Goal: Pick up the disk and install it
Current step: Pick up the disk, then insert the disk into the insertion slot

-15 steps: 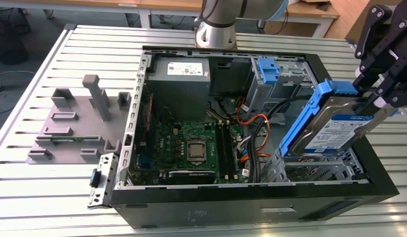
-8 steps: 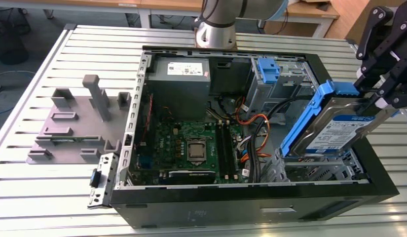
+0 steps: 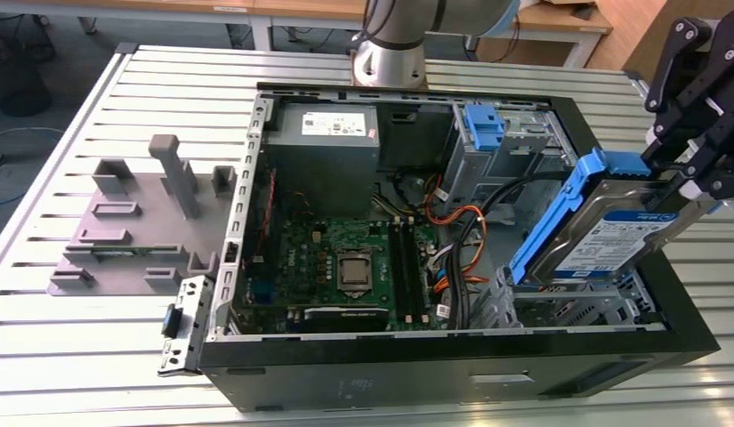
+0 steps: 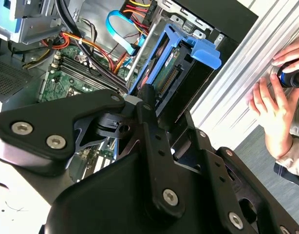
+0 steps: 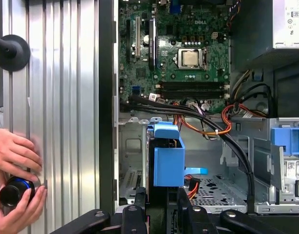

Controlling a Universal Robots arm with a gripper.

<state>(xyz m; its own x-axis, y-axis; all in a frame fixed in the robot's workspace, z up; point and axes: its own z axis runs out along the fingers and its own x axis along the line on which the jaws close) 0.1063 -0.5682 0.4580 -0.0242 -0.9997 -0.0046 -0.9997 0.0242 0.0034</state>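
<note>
The disk [image 3: 616,238], a silver drive with a white-and-blue label in a blue carrier, stands tilted on end over the drive cage [image 3: 580,307] at the case's front corner on the exterior view's right. Its lower end reaches down to the cage. My black gripper [image 3: 673,178] is shut on the carrier's upper end. In the first wrist view the blue carrier [image 5: 169,158] hangs edge-on between my fingers [image 5: 188,214] above the cage floor. The second wrist view has the carrier [image 4: 191,48] beyond my gripper [image 4: 152,105].
The open computer case [image 3: 462,356] lies on a slatted metal table [image 3: 82,356]. Inside are the motherboard [image 3: 342,258], a grey power-supply box [image 3: 325,124], a lone blue bracket [image 3: 486,124] and orange cables [image 3: 455,218]. A grey fixture [image 3: 141,231] stands left. A person's hands [image 5: 13,161] hold a dark cylinder beside the case.
</note>
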